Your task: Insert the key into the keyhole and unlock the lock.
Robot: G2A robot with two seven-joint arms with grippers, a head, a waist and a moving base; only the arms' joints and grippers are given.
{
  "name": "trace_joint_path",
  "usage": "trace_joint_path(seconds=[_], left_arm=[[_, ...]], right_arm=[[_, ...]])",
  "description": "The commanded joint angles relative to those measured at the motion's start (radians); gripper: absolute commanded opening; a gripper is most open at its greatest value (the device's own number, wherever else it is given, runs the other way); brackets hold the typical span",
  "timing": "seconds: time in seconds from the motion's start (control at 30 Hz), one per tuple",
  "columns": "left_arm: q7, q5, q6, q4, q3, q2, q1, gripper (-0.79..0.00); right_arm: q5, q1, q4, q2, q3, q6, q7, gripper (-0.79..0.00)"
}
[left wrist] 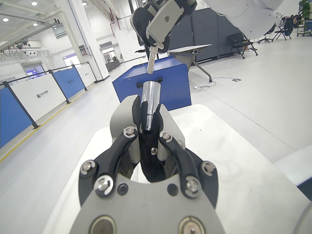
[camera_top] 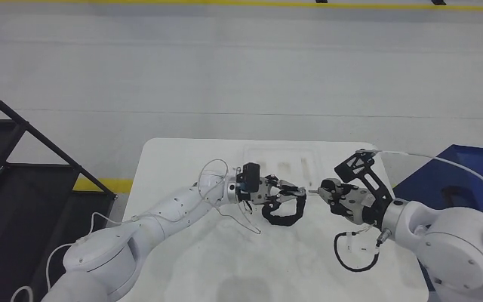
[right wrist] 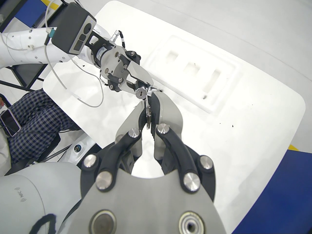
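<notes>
My left gripper (left wrist: 146, 109) is shut on the lock (left wrist: 150, 103), a chrome cylinder held out over the white table (left wrist: 219, 147). The lock's black cable loop (camera_top: 283, 215) hangs below it. The keyhole face (right wrist: 141, 93) points toward my right gripper (right wrist: 147, 109), which is shut on the silver key (right wrist: 147, 115). From the left wrist view the key (left wrist: 152, 60) slants down with its tip just short of the cylinder's end, slightly off line. In the top view the left gripper (camera_top: 290, 195) and right gripper (camera_top: 321, 192) face each other over the table's middle.
A white foam tray (right wrist: 156, 57) with three shallow recesses lies at the table's far side, behind the grippers. A blue box (camera_top: 445, 177) stands off the table's right edge and a black rack (camera_top: 30, 189) off its left.
</notes>
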Motion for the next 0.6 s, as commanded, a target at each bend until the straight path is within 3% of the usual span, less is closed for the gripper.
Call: trace_joint_path(seconds=[0.0, 0.57], left_arm=[[-0.001, 0.014, -0.004, -0.003, -0.006, -0.001, 0.002, -0.785], [0.009, 0.075, -0.030, 0.015, -0.059, -0.017, 0.029, -0.785]], right_arm=[[0.000, 0.003, 0.004, 0.000, -0.004, -0.011, 0.005, -0.785], [0.024, 0.045, 0.049, -0.001, -0.049, -0.012, 0.020, -0.785]])
